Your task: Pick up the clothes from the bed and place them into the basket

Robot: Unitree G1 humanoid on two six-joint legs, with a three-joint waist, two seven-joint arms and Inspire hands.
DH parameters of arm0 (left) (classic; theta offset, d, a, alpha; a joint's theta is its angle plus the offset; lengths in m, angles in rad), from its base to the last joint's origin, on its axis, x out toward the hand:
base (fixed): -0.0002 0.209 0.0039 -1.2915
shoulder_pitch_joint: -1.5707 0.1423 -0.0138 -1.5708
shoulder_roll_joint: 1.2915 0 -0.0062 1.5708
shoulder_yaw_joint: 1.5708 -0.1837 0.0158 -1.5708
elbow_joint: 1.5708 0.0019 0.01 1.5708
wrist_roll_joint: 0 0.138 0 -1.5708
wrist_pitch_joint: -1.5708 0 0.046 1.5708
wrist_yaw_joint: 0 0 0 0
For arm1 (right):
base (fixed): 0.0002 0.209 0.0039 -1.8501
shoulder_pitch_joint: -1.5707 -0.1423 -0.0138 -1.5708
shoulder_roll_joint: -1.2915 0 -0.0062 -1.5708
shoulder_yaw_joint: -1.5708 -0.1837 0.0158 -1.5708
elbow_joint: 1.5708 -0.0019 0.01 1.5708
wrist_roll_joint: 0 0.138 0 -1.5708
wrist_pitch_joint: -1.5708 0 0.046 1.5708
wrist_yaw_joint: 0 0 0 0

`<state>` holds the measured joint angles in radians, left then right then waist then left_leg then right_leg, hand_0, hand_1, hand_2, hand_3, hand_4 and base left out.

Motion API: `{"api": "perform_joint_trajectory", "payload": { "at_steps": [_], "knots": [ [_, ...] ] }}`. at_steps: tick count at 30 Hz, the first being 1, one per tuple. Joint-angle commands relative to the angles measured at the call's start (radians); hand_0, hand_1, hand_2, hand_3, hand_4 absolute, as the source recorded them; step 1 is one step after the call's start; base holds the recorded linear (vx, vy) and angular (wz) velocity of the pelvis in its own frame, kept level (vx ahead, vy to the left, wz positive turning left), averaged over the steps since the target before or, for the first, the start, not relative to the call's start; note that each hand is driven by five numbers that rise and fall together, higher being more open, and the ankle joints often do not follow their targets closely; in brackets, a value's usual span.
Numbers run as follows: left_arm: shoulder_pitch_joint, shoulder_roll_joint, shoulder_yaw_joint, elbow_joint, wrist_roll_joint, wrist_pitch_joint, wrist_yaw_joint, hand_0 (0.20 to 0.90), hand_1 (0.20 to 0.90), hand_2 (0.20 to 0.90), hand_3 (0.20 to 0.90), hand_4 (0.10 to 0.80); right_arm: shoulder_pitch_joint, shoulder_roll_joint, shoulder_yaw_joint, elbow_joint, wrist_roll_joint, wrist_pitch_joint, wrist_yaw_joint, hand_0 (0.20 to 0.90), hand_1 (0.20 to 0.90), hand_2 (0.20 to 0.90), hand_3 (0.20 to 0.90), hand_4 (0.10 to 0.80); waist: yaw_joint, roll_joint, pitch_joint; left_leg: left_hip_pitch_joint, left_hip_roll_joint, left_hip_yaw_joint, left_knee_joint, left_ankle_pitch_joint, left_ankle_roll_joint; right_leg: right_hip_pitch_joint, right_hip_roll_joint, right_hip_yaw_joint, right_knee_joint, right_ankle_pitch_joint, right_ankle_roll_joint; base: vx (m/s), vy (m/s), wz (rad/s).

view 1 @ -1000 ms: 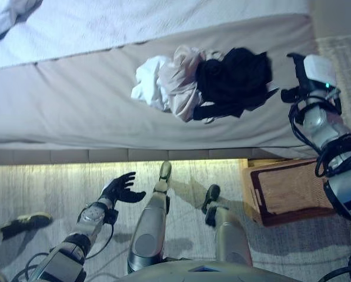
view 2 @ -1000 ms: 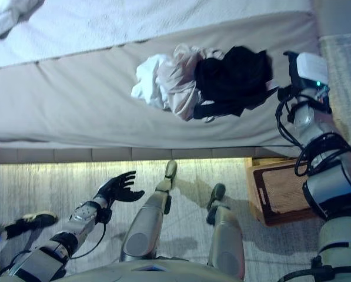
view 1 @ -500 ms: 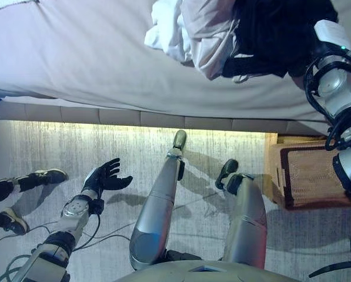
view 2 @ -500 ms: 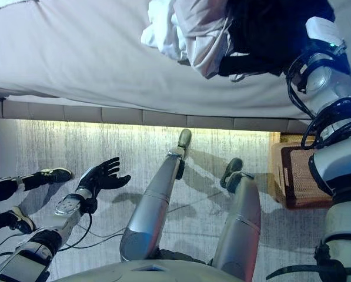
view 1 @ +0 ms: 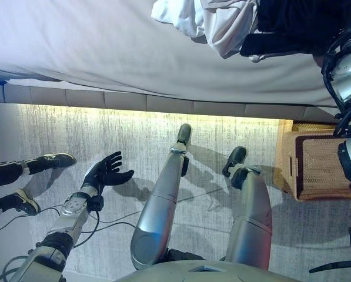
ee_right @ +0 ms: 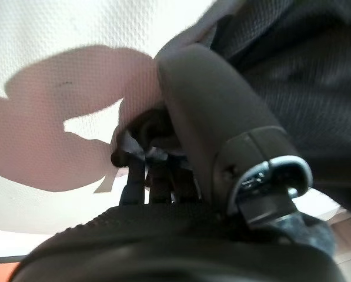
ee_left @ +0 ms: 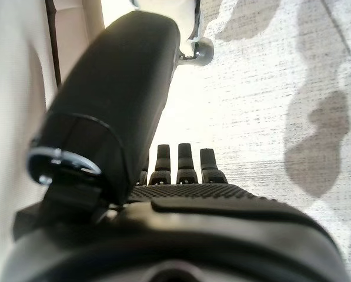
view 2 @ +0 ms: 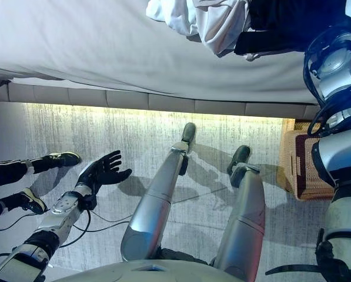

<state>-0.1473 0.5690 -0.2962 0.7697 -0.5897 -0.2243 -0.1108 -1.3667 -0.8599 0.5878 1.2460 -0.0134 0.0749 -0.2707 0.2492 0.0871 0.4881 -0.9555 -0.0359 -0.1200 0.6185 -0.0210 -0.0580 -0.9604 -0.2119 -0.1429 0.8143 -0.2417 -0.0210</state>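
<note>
The whole view had dropped toward the floor in the last second, which was the camera's move and not the things'; against the bed the clothes seemed to lie as before, so I judged that nothing had been lifted yet and the task was still at its first grasp.

At the far left a person's shoes stood on the floor; beside them the left hand hung low over the floor, fingers spread and straight, holding nothing, much as it had a second earlier.

The clothes lay heaped on the bed near its front edge, toward its right end: a white piece leftmost, a pale one in the middle, a black one rightmost.

The right arm reached up past the top of the head views, so the right hand showed only in its wrist view; its thumb lay over the sheet with the black piece just beside it, perhaps touching; whether the fingers were curled or straight I could not tell.

The basket stood on the floor at the right, against the bed's front edge, below the pile and empty as far as it showed.
</note>
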Motion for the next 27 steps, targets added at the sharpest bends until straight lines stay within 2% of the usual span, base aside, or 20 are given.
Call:
{"api": "perform_joint_trajectory", "payload": {
  "at_steps": [1, 9, 15, 16, 19, 22, 27],
  "knots": [
    [0.071, 0.043, 0.059, 0.031, -0.027, -0.063, 0.005, 0.900, 0.900, 0.900, 0.900, 0.800, 0.062, -0.073, -0.011, -0.029, 0.079, -0.066, -0.026, 0.300, 0.300, 0.300, 0.200, 0.100, 0.004, 0.030, -0.021, 0.037, 0.037, -0.013, -0.020, -0.002, 0.042, 0.103, 0.048, -0.019, -0.220, 0.186, 0.023, 0.015, -0.036, 0.04],
    [0.094, 0.027, 0.064, 0.058, 0.000, -0.104, -0.038, 0.900, 0.900, 0.900, 0.900, 0.800, 0.116, -0.076, -0.120, -0.043, 0.246, -0.134, -0.029, 0.300, 0.300, 0.300, 0.200, 0.100, 0.001, 0.021, -0.050, 0.148, 0.057, -0.013, -0.100, 0.010, 0.017, 0.217, 0.075, -0.048, -0.314, 0.190, 0.018, 0.009, -0.011, 0.00],
    [0.117, -0.033, 0.057, 0.074, 0.049, -0.136, -0.052, 0.900, 0.900, 0.900, 0.900, 0.800, 0.236, -0.062, -0.272, -0.092, 0.412, -0.269, -0.018, 0.300, 0.300, 0.300, 0.200, 0.100, -0.020, 0.001, -0.104, 0.299, 0.079, 0.018, -0.224, 0.020, -0.007, 0.367, 0.096, -0.058, -0.443, 0.202, 0.024, 0.002, 0.057, -0.04],
    [0.118, -0.041, 0.056, 0.080, 0.061, -0.137, -0.051, 0.900, 0.900, 0.900, 0.900, 0.800, 0.264, -0.057, -0.302, -0.110, 0.423, -0.291, -0.010, 0.300, 0.300, 0.300, 0.200, 0.100, -0.025, -0.004, -0.109, 0.312, 0.079, 0.029, -0.251, 0.057, -0.007, 0.384, 0.092, -0.069, -0.472, 0.236, 0.017, -0.072, 0.126, -0.02],
    [0.121, -0.064, 0.049, 0.108, 0.084, -0.155, -0.054, 0.900, 0.900, 0.900, 0.900, 0.800, 0.329, -0.037, -0.359, -0.163, 0.475, -0.341, -0.009, 0.300, 0.300, 0.300, 0.200, 0.100, -0.037, -0.012, -0.130, 0.374, 0.090, 0.048, -0.312, 0.068, -0.015, 0.443, 0.095, -0.063, -0.523, 0.245, 0.024, -0.007, 0.131, -0.12],
    [0.123, -0.117, 0.045, 0.174, 0.114, -0.183, -0.038, 0.900, 0.900, 0.900, 0.900, 0.800, 0.521, 0.019, -0.474, -0.308, 0.519, -0.395, 0.003, 0.300, 0.300, 0.300, 0.200, 0.100, -0.075, -0.035, -0.186, 0.512, 0.113, 0.095, -0.446, 0.090, -0.024, 0.566, 0.081, -0.042, -0.625, 0.265, 0.053, 0.060, 0.165, -0.16],
    [0.125, -0.180, 0.030, 0.222, 0.175, -0.191, -0.003, 0.900, 0.900, 0.900, 0.900, 0.800, 0.718, 0.106, -0.583, -0.426, 0.551, -0.402, 0.007, 0.300, 0.300, 0.300, 0.200, 0.100, -0.115, -0.060, -0.245, 0.661, 0.124, 0.143, -0.575, 0.106, -0.025, 0.697, 0.073, -0.022, -0.719, 0.291, 0.086, 0.040, 0.152, -0.15]
  ]
}}
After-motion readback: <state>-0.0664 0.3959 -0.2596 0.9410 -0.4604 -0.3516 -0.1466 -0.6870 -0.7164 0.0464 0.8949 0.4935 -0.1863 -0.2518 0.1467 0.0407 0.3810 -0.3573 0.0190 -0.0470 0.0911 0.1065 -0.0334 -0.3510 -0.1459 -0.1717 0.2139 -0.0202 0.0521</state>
